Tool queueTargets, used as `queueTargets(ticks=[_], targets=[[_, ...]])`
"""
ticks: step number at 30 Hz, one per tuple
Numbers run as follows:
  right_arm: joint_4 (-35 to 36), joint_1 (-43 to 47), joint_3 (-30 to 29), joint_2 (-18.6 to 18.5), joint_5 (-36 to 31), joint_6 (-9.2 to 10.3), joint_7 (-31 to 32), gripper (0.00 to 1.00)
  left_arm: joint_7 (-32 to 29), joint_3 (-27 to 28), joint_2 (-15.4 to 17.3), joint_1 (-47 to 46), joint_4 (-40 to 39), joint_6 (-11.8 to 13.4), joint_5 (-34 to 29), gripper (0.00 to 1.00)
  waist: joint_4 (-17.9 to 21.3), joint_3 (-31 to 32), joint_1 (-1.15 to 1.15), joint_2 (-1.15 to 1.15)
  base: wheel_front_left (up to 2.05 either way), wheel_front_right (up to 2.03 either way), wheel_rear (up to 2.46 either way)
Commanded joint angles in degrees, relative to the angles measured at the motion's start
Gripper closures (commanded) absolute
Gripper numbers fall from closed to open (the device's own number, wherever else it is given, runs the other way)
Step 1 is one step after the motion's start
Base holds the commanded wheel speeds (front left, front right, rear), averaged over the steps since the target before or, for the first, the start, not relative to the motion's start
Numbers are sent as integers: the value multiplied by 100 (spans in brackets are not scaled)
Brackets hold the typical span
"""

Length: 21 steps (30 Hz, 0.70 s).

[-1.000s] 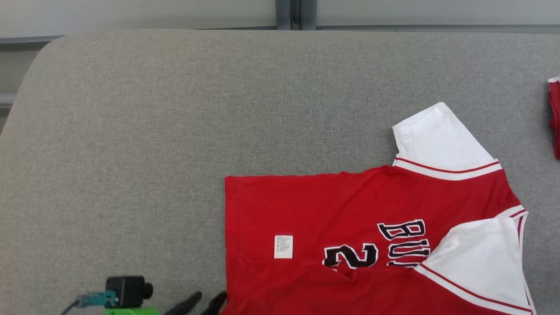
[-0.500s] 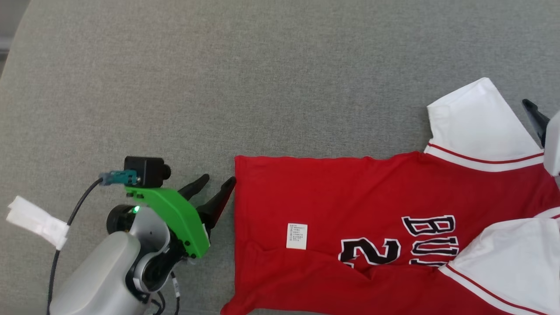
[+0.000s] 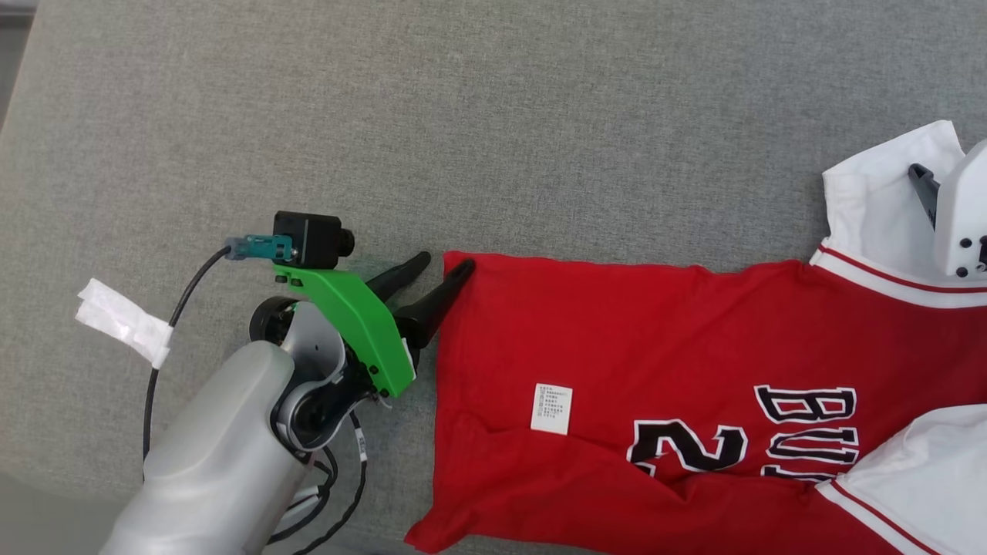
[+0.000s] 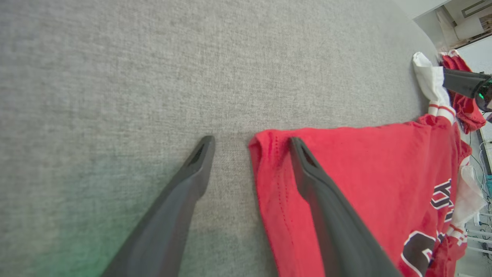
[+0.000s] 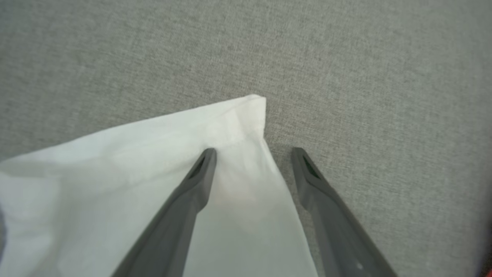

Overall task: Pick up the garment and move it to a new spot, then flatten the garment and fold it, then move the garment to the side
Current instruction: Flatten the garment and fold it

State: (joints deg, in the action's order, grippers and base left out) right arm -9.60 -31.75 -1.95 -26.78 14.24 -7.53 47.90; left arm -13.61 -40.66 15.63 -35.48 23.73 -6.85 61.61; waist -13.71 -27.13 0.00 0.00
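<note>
The garment point(image 3: 655, 331) is a red jersey with black lettering and white sleeves, lying flat on a grey cushion, partly folded. My left gripper point(image 3: 446, 264) is open at its far hem corner point(image 4: 265, 146). One finger point(image 4: 192, 173) rests on the cushion and the other lies over the red cloth. My right gripper point(image 5: 252, 152) is open over the far white sleeve point(image 5: 153, 154). Its left finger is on the sleeve and its right finger is past the sleeve's edge. The right gripper's white housing point(image 3: 960, 216) covers part of that sleeve point(image 3: 871, 200).
The grey cushion point(image 3: 540, 116) stretches wide to the left and far side of the jersey. Its rounded left edge point(image 3: 15, 92) shows at the upper left. A white tape tag point(image 3: 123, 322) hangs on my left arm's cable. Another red garment point(image 4: 465, 104) lies beyond the sleeve.
The head camera has tilted down and shifted. My left gripper has advanced up to the hem corner, and my right gripper has come in over the white sleeve. The jersey lies as before.
</note>
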Motion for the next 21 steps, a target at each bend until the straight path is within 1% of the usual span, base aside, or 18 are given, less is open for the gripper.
queueTargets(ticks=[1,2,3,4,5,8,11,14,16,18,21], targets=[[-128,76,50,54,17,9,86,0,-197,-174,-51,50,185,15,85,0,32,-23,0,0,0,0,0],[-141,87,81,81,73,8,97,0,-258,-229,-49,43,183,-6,110,0,43,-29,0,0,0,0,0],[-149,98,120,114,149,3,88,0,-363,-291,-57,61,175,-29,179,58,57,-37,0,0,0,0,0],[-128,79,127,151,191,3,3,22,-514,-366,-61,92,155,-42,261,100,68,-48,0,0,0,0,0],[-138,46,94,214,249,3,-86,100,-698,-485,-44,122,93,-53,341,100,80,-61,0,0,0,0,0],[-181,-8,153,236,311,5,-255,100,-811,-563,39,109,-199,-71,546,100,101,-83,0,0,0,0,0],[-121,-217,155,126,277,7,-615,100,-608,-433,209,-32,-363,-57,682,100,117,-85,0,0,0,0,0],[-56,-509,109,34,224,8,-1009,100,-365,-247,308,-273,-258,-56,673,100,140,-51,0,0,0,0,0],[-148,-644,5,32,243,8,-1166,100,-326,-132,249,-432,-135,-56,797,100,150,0,0,0,0,0,0],[-226,-802,-71,32,183,8,-1304,100,-220,-47,236,-663,18,-57,724,100,168,82,0,0,0,0,0],[-328,-1000,-47,76,130,8,-1450,100,123,143,130,-978,317,-45,658,100,221,200,0,0,0,0,0]])
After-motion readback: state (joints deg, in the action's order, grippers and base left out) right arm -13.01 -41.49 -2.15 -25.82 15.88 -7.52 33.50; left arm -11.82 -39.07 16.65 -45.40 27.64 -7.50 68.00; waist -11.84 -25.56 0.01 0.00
